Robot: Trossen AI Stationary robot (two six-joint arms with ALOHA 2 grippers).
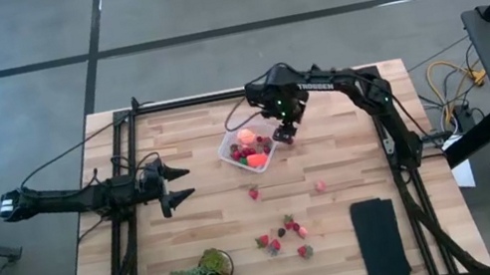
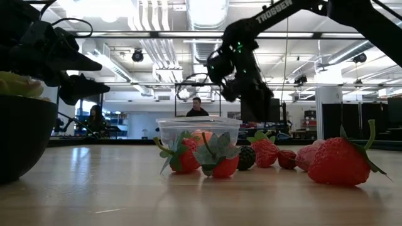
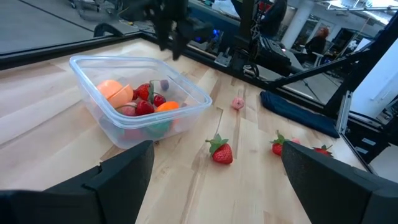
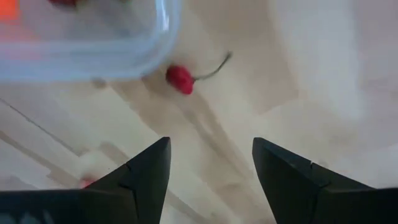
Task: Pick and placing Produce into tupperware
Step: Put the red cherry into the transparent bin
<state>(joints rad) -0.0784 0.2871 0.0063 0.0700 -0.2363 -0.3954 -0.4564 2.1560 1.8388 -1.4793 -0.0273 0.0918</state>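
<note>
**Right hand empty over the tub's corner, loose berries on the counter**

Overhead, the clear tupperware (image 1: 249, 148) sits near the middle of the counter (image 1: 190, 228), toward its far edge, with a pink-orange round fruit (image 1: 246, 138) and red pieces inside. Loose strawberries lie outside it: one (image 1: 254, 194) mid-counter, a pinkish piece (image 1: 320, 186) beside it toward the right edge, and a cluster of about five (image 1: 284, 237) toward the near edge. One leafy plant (image 1: 210, 271) stands near the near edge and one black pad (image 1: 379, 238) lies toward the near-right corner. The right hand (image 1: 285, 133) hangs at the tub's right corner; the left hand (image 1: 175, 184) waits by the left edge, fingers spread wide, holding nothing.

Level with the counter, about six berries (image 2: 340, 162) crowd in front of the tub (image 2: 198, 130); the right hand (image 2: 254, 94) hangs above them.

From the left wrist, the tub (image 3: 138, 98) holds the round fruit (image 3: 115, 92), an orange piece (image 3: 166, 106) and several red berries.

From the right wrist, the right hand (image 4: 210, 174) has its fingers partly apart and grips nothing; a small red piece with a stem (image 4: 181, 78) lies on the counter just outside the tub's wall (image 4: 93, 59).
</note>
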